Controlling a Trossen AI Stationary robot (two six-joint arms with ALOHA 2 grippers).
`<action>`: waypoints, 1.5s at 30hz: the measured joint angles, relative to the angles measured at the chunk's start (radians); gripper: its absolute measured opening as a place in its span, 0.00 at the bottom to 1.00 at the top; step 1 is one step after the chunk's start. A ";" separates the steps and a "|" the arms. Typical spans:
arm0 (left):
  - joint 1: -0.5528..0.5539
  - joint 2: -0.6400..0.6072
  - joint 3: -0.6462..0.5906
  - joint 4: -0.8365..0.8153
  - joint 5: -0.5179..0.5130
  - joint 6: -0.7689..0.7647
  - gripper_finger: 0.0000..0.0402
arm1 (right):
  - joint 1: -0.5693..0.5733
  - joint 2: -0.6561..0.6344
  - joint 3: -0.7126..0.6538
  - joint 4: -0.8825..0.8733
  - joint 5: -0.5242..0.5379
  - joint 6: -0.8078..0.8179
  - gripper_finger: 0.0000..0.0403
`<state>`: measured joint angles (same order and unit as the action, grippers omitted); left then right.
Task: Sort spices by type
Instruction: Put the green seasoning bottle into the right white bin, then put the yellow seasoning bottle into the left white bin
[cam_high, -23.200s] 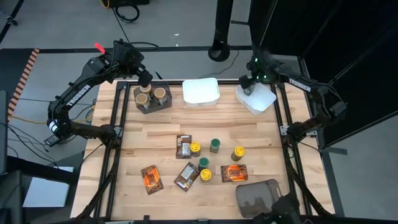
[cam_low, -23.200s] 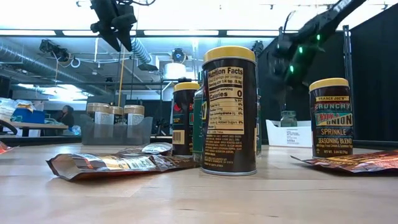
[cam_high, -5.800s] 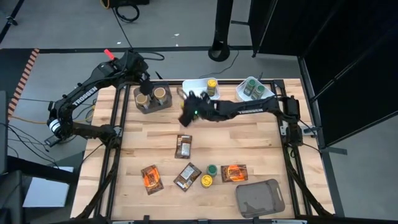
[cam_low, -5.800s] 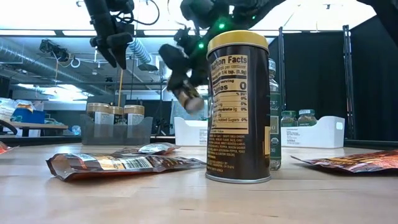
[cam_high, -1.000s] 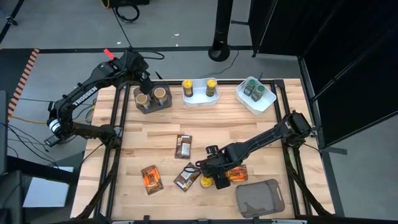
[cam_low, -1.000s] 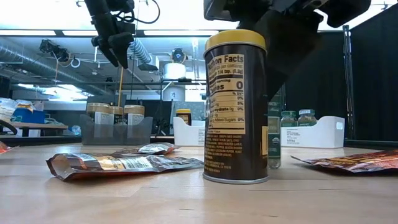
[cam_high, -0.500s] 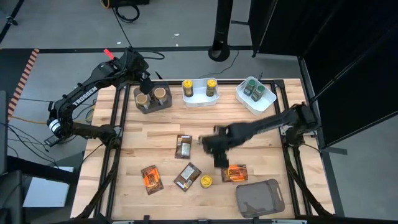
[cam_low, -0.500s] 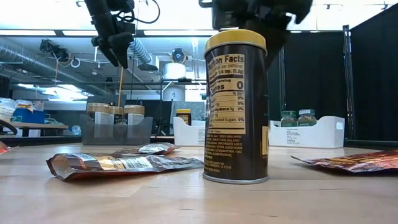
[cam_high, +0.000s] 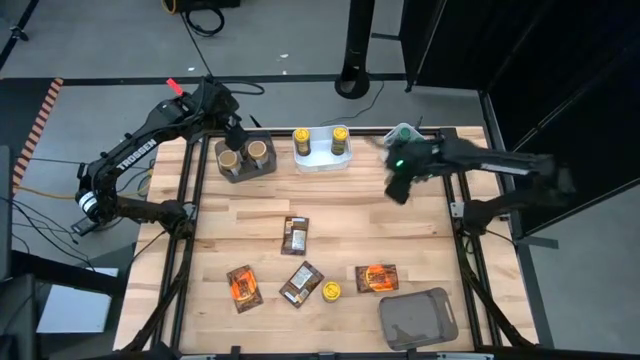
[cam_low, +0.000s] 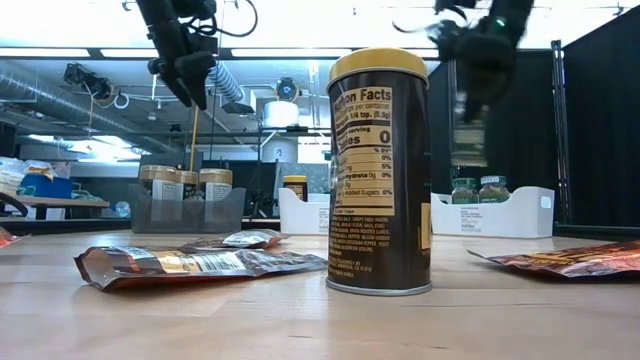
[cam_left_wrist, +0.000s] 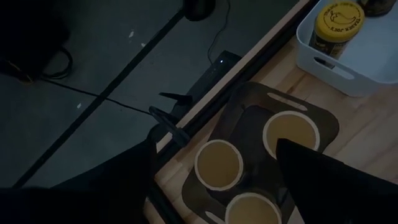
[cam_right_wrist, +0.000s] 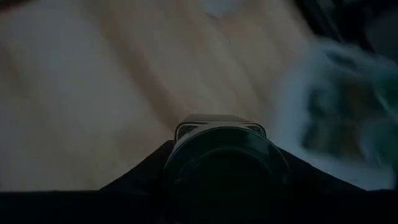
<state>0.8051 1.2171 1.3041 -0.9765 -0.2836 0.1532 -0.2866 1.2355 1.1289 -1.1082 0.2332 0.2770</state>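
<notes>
Right hand (cam_high: 398, 186) up off the worktop (cam_high: 330, 205) near the far right corner, just short of the white tray (cam_high: 432, 158) there. Closed around a green-lidded jar (cam_right_wrist: 225, 163); the wrist view shows the dark lid filling the space between the fingers. In the low view the same hand is raised high, the jar hanging under it as a blur (cam_low: 467, 135).

Left hand (cam_high: 232, 127) hovers over the grey bin (cam_high: 243, 172) at the far left. Fingers spread wide, nothing between them. Three tan-lidded jars (cam_left_wrist: 218, 164) stand in the bin below it.

Middle white tray (cam_high: 320, 160), far edge: two yellow-lidded jars (cam_high: 301, 137), one toward each end. In the right tray, two green-lidded jars (cam_low: 463, 190) show in the low view; from above the arm covers one of them.

Loose on the worktop:
- brown packet (cam_high: 295, 235) near the centre
- second brown packet (cam_high: 299, 283) nearer the front
- one yellow-lidded jar (cam_high: 331, 292) just beside that second packet
- orange packet (cam_high: 243, 284) to the front left
- orange packet (cam_high: 376, 277) to the front right

Second grey bin (cam_high: 418, 318) at the front right corner, seemingly lying flat, though the angle is poor.

Low view is dominated by the near yellow-lidded jar, upright, label facing the camera.
</notes>
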 joint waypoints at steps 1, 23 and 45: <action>0.000 0.000 0.000 0.005 0.000 0.000 0.84 | -0.038 -0.031 -0.026 -0.012 0.005 0.017 0.49; 0.000 0.000 0.000 0.060 0.000 -0.008 0.84 | -0.456 0.019 -0.249 0.171 0.023 -0.108 0.49; 0.000 0.000 0.000 0.069 0.000 -0.009 0.84 | -0.555 0.024 -0.307 0.246 -0.045 -0.131 0.91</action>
<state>0.8051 1.2171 1.3037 -0.9079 -0.2840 0.1444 -0.8417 1.2591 0.8219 -0.8624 0.1883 0.1461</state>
